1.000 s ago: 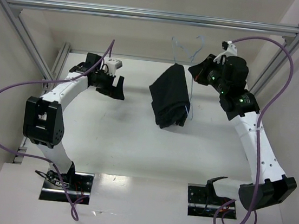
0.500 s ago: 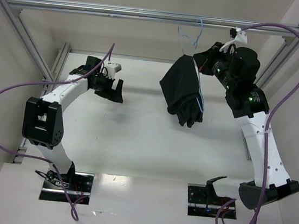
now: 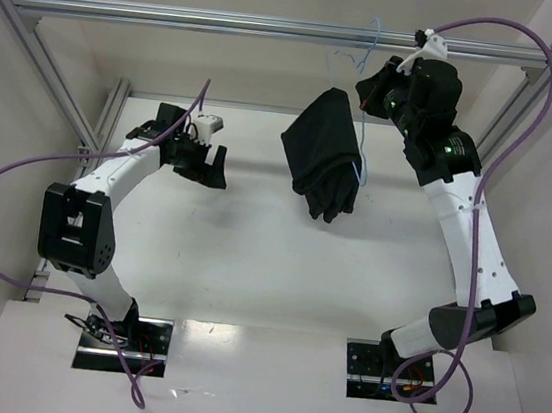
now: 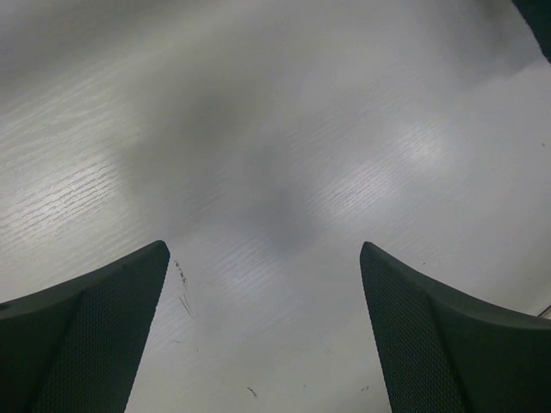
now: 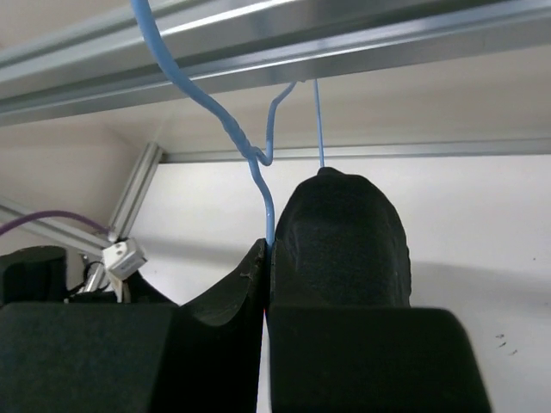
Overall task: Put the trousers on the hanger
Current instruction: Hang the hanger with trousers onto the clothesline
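The black trousers (image 3: 320, 162) hang folded over the light-blue wire hanger (image 3: 373, 39), lifted above the table at the back middle. My right gripper (image 3: 373, 90) is shut on the hanger's wire just below its twisted neck (image 5: 245, 144), with the wire pinched between the fingertips (image 5: 269, 245). A dark rounded mass (image 5: 344, 215) just beyond the right finger looks like the trousers. The hook reaches up to the top frame bar; whether it rests on it is unclear. My left gripper (image 3: 212, 167) is open and empty low over the table (image 4: 263, 249).
A silver aluminium bar (image 3: 228, 22) runs across the top, by the top of the hanger's hook (image 5: 387, 39). Slanted frame posts stand at the left (image 3: 34, 46) and the right (image 3: 532, 87). The white table (image 3: 250, 254) lies below both arms.
My right arm has raised the hanger with the trousers, swung it right, then back left. The hook now reaches the top bar. The left arm has not moved.
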Robot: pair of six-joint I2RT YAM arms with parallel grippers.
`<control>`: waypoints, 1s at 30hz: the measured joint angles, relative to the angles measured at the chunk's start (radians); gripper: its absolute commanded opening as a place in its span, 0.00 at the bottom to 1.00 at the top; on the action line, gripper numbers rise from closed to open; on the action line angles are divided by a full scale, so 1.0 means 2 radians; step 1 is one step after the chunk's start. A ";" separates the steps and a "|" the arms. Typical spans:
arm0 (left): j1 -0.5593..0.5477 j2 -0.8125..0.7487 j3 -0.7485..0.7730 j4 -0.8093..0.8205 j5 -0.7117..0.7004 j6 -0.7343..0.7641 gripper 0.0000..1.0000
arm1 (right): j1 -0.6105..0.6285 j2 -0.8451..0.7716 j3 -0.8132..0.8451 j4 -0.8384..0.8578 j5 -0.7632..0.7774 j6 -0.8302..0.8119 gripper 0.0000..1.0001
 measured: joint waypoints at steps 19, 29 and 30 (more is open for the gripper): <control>0.000 -0.010 -0.010 0.002 -0.004 0.000 0.99 | 0.000 0.048 0.030 -0.013 0.015 0.010 0.00; 0.000 -0.013 -0.014 0.004 -0.004 0.001 0.99 | 0.001 0.081 0.050 -0.023 0.009 0.018 0.08; 0.000 -0.014 -0.017 0.003 -0.004 0.000 0.99 | 0.001 0.080 0.043 -0.017 0.009 0.021 0.18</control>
